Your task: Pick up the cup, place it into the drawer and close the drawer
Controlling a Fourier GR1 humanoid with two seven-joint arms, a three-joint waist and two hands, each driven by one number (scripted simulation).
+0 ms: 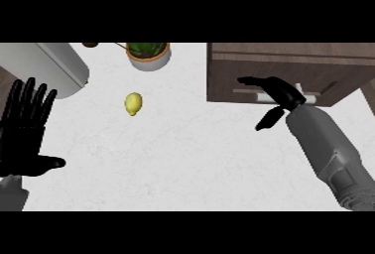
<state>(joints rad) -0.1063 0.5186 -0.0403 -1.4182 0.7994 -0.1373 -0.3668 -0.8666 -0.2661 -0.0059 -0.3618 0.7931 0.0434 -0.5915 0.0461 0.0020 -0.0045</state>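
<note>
Drawer (242, 79): brown wood front, top right of the head view, on the far right part of the table (183, 163); cannot tell whether it is fully closed or slightly out.
Drawer top: lighter wood band runs along the far side, up to the view's upper border.
Handle (313, 99): pale bar low on the drawer front, lying sideways; only its right end and a bit of its left end show, the rest sits under the right robot hand.
Right robot hand (282, 92): over the drawer front at the handle; fingers stretched out toward upper left, thumb splayed down and left over the table; holding nothing that can be seen; contact with the handle cannot be told.
Right forearm (330, 149): grey, comes in from the lower right, slanting up and left to the drawer.
Left robot hand (26, 134): at the left edge, wide, fingers straight and pointing up, thumb out to the right; resting, holds nothing, well apart from the drawer.
Lemon (132, 103): 1 yellow fruit on the table, left of centre, between the 2 hands, touching neither.
Plant pot (149, 55): round pale pot with green leaves, far edge of the table, beyond the lemon, left of the drawer.
Appliance (51, 64): grey-white rounded body, top left corner, just beyond the left robot hand's fingertips.
Table surface: white, faintly mottled.
</note>
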